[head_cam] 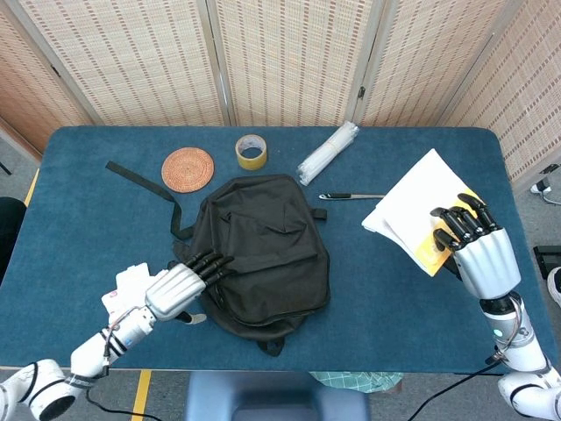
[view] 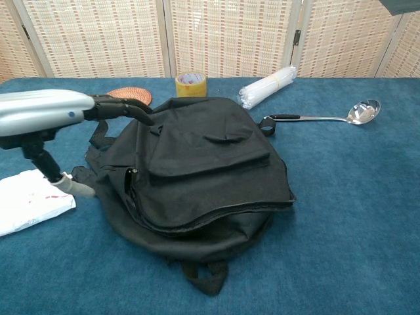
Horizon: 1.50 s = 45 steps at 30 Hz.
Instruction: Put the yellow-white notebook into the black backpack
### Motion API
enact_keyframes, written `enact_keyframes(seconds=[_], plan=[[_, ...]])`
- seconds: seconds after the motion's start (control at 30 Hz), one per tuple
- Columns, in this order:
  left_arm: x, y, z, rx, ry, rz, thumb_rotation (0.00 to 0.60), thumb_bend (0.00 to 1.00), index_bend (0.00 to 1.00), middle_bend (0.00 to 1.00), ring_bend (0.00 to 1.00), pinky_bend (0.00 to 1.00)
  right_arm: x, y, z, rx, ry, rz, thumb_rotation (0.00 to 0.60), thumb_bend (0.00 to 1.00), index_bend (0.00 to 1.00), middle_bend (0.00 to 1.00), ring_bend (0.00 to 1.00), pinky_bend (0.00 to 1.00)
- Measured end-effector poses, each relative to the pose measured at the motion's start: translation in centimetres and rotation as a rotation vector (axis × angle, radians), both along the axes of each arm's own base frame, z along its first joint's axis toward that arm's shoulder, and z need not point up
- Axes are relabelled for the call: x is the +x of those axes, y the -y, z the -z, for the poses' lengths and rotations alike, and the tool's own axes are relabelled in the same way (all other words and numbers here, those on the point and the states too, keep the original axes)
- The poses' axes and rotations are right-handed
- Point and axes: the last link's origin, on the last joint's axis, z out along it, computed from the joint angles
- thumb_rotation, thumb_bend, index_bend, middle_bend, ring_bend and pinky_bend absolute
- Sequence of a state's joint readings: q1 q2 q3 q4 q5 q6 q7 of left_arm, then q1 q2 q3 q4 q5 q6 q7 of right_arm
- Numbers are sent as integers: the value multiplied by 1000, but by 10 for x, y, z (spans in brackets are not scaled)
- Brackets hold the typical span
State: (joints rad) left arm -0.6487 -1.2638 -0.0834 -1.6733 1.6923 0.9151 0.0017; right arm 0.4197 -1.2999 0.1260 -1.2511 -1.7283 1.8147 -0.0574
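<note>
I am holding the notebook [head_cam: 422, 209] up off the table [head_cam: 105, 219] in my right hand [head_cam: 473, 250], fingers curled over its yellow corner, well to the right of the backpack [head_cam: 259, 254]. The backpack is lying flat mid-table. My left hand [head_cam: 180, 282] is hovering over the backpack's left edge, fingers straight and near together, holding nothing. A white packet [view: 26, 203] is lying just left of the backpack; a ladle [view: 328, 117], tape roll [head_cam: 251, 150], and coaster [head_cam: 188, 168] are sitting behind.
</note>
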Motion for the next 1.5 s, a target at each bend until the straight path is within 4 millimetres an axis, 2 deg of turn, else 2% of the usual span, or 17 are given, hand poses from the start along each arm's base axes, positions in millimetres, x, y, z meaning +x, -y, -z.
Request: enact_keyframes(seconds=[0.33,0.6,0.83,0.97,1.27,1.5], plan=[[42,-2,59,-162,-3,21,600,197,179,77,90,0,-3,0,4,21,-16,24,600,550,787,451,430,281],[58,-11,91,-179,-27,1,600,197,197,77,91,0,-8,1,6,29,-9,39,600,550,787,451,430,281],[62,-20,103,-191,-10,-84,600,197,235,81,95,0,-14,2,8,33,-6,56,600,550,788,451,430,281],[62,-28,106,-192,10,-141,600,207,297,101,110,0,-16,2,10,37,-3,61,600,550,787,451,429,281],[58,-35,97,-173,43,-191,600,336,417,133,127,0,-17,2,13,48,1,61,600,550,787,451,430,281],[56,-38,100,-193,110,-268,600,412,543,214,199,2,-17,0,13,50,10,60,600,550,790,451,430,281]])
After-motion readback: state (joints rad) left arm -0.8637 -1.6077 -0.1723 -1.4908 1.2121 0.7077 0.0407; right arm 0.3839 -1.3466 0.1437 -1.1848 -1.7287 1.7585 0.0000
